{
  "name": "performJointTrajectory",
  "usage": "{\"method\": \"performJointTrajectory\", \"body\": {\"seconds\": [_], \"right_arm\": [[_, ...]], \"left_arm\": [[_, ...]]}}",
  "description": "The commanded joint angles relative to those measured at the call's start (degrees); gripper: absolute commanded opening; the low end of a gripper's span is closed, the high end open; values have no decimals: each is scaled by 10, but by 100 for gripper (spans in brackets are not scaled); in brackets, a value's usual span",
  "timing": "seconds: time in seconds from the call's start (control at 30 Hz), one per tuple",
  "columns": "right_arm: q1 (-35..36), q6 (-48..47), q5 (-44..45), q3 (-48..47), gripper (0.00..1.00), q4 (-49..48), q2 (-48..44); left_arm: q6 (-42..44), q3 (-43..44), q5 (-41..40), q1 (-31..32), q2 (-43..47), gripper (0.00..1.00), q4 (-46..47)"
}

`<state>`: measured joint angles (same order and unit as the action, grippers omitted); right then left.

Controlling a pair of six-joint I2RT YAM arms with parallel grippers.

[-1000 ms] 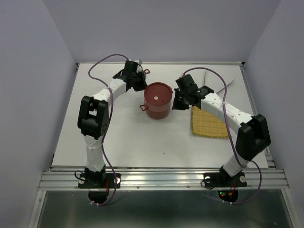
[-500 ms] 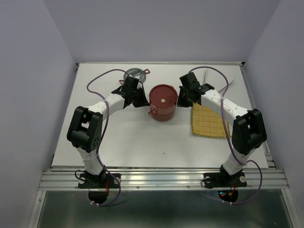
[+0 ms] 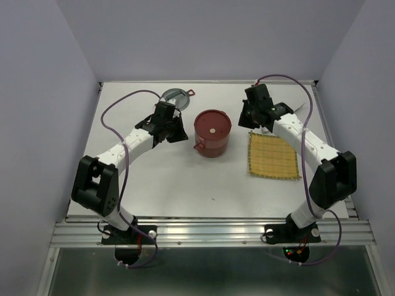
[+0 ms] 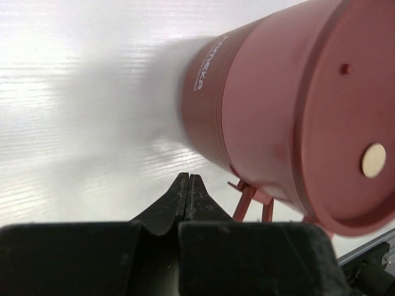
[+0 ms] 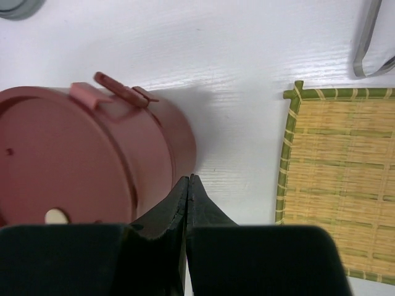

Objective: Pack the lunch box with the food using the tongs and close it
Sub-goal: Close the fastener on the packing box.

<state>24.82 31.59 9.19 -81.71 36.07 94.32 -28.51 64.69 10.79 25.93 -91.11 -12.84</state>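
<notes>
Dark-red lunch box (image 3: 212, 132) sits mid-table with its flat lid on, so whatever's inside is hidden in every view. The left wrist cam cuts the box (image 4: 271, 111) off at the right edge but shows white lettering on its side, only partly readable, which the other views don't show. The right wrist cam only gets part of the box (image 5: 80, 154), cropped at the left.

The tongs (image 5: 366, 37) are just a silver sliver in the right wrist cam's top corner, lying beyond the yellow woven mat (image 5: 333, 185). From overhead I can't really pick them out behind the right arm.

Overhead also shows a grey round piece (image 3: 175, 97) with a small red tab at the back of the table (image 3: 160, 179), well apart from the box. Can't tell if it's a bowl or a lid.

Left gripper (image 4: 188, 185) is pinched fully together, holding nothing, tips raised off the table beside the box. Right gripper (image 5: 188, 185) is the same: closed up, empty, between box and mat.
</notes>
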Motion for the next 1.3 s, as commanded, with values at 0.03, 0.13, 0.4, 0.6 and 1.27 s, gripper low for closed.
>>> {"method": "performJointTrajectory", "body": {"seconds": [0.03,0.13,0.4,0.6,1.27], "right_arm": [[5,-14,-9,-47,1,12,-56],[5,-16,-10,-50,1,14,-62],[5,-15,-22,-42,1,12,-52],[5,-14,-23,-36,1,11,-54],[62,-23,-39,-62,1,21,-37]], "left_arm": [[32,-33,-21,13,82,0,-7],[40,-67,-15,36,121,0,16],[24,-86,4,78,125,0,68],[19,-116,11,81,92,0,106],[18,-145,-38,63,112,0,95]]}}
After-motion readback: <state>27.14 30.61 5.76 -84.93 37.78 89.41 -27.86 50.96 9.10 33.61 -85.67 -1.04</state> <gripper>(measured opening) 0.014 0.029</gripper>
